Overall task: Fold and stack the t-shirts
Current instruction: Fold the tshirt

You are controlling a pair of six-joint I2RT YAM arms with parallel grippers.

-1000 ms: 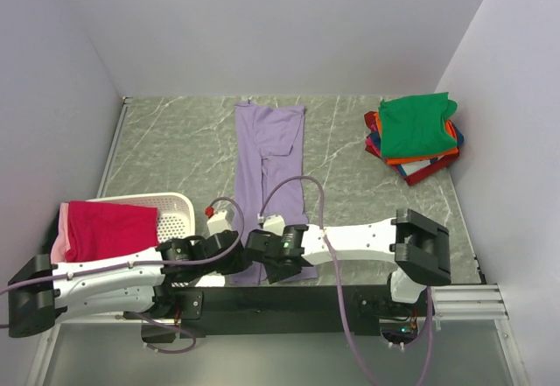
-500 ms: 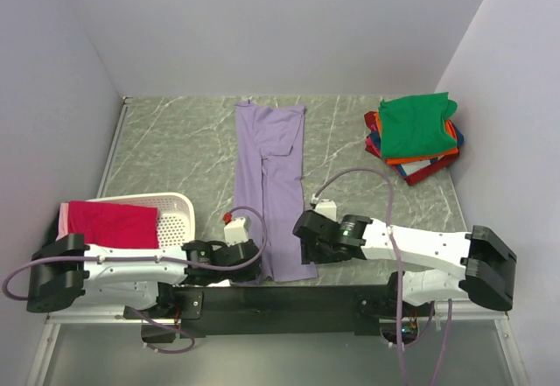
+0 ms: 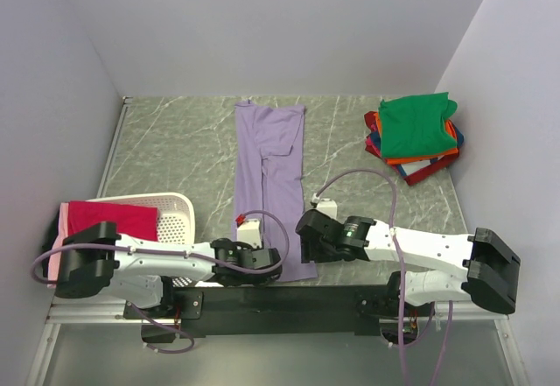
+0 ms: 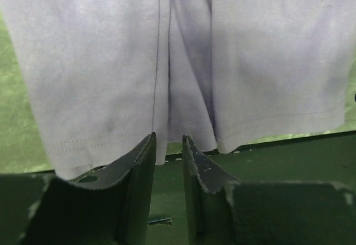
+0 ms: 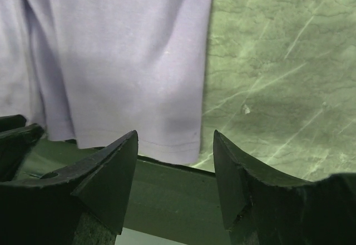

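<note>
Listing one lavender t-shirt (image 3: 269, 171), laid flat lengthwise mid-desk (image 3: 175, 141), hem at the near edge. One stack of folded t-shirts (image 3: 416, 136) far right: green on top, with orange, blue and red edges beneath; the layer count is unclear. One white basket (image 3: 171, 214) near left holds a magenta-red t-shirt (image 3: 109, 222) over a pink one (image 3: 56, 259), partly hidden by the arm. Two arms, both low and reaching inward along the near edge. Left tool (image 4: 168, 145): jaws narrowly apart, tips at the hem. Right tool (image 5: 175, 139): jaws wide, at the hem's right corner.
</note>
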